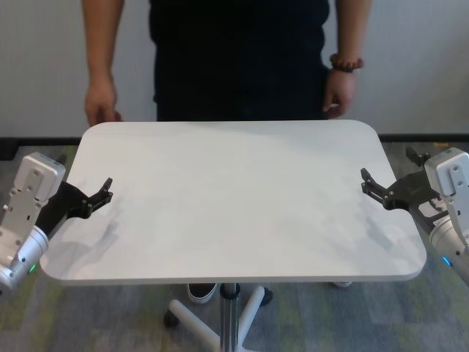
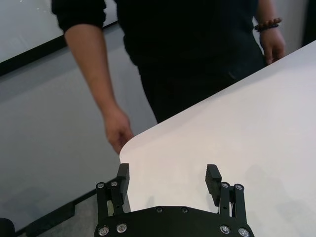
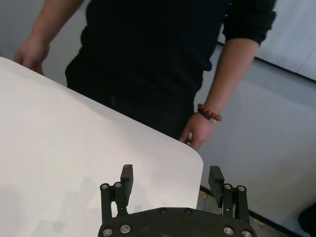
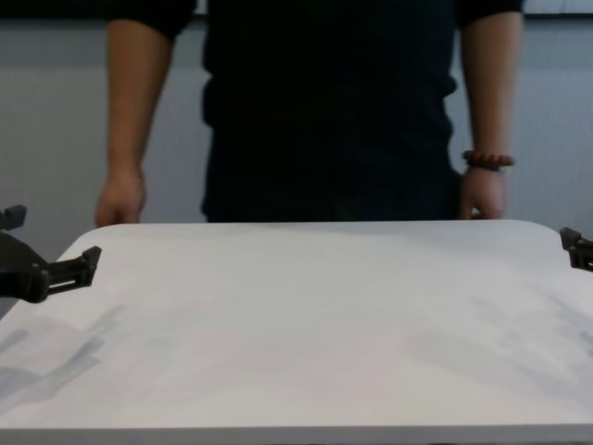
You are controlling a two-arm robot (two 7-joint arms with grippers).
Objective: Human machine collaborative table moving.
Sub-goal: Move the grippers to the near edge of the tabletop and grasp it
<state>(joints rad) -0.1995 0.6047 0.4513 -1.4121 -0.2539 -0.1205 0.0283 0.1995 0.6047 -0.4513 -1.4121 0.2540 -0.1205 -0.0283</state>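
Bench (image 1: pixel 234 198) btwn robot and person (image 1: pixel 242 59); left hand (image 1: pixel 102 192) and right hand (image 1: pixel 368 183) spread apart at side edges, seemingly ungripped. Uneven pull could tilt it.

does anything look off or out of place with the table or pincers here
Nothing stands out. The table looks level and undamaged, the left pincer and right pincer hover open over its side edges, and the person stands behind it.

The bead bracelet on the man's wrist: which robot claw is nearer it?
Right. The right gripper hangs at the table's side below the bracelet; the left gripper is across the tabletop.
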